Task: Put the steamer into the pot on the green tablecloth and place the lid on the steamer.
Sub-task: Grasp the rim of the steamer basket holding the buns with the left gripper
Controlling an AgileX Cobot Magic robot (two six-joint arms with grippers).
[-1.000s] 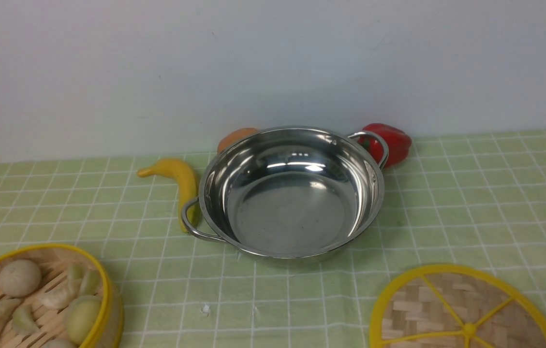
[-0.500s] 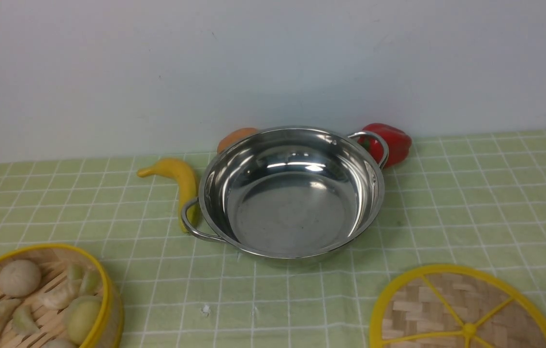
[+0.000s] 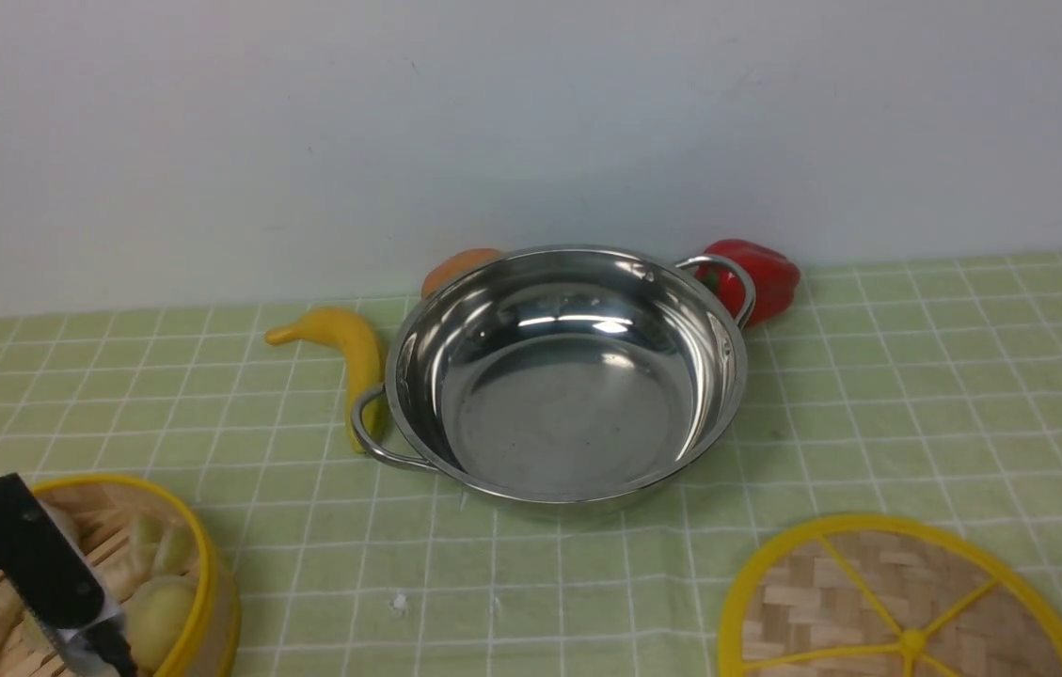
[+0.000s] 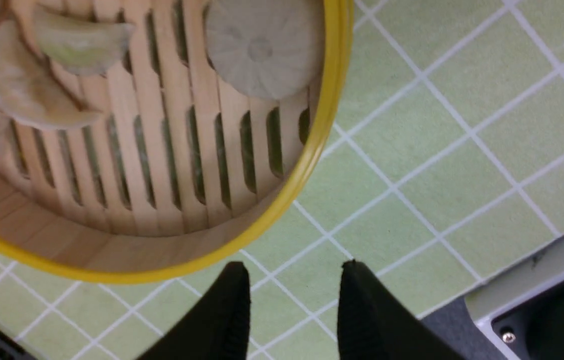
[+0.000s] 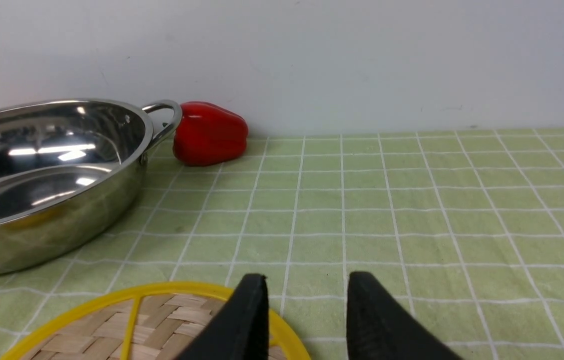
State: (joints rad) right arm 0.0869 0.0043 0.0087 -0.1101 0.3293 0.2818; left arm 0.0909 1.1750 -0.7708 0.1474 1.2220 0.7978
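Green tablecloth (image 3: 916, 395) covers the tabletop. Pot (image 3: 568, 414) stands well ahead of both end effectors. Steamer (image 4: 330, 90), with buns inside, has its rim just ahead of the left end effector (image 4: 294, 270) — fingers parted, gripping nothing. Lid (image 5: 162, 320) lies flat, its edge just below the right end effector (image 5: 306, 280) — also parted, gripping nothing.

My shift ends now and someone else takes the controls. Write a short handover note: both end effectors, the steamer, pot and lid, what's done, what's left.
Left end effector: open, empty, close by the yellow rim of the steamer, not gripping it.
Right end effector: open, empty, over the edge of the lid.
Steamer: on the green tablecloth, front left.
Pot: centre of the cloth, empty.
Lid: flat on the cloth, front right.
Done: nothing placed yet.
Left: grip the steamer, set it in the pot, then put the lid on it.
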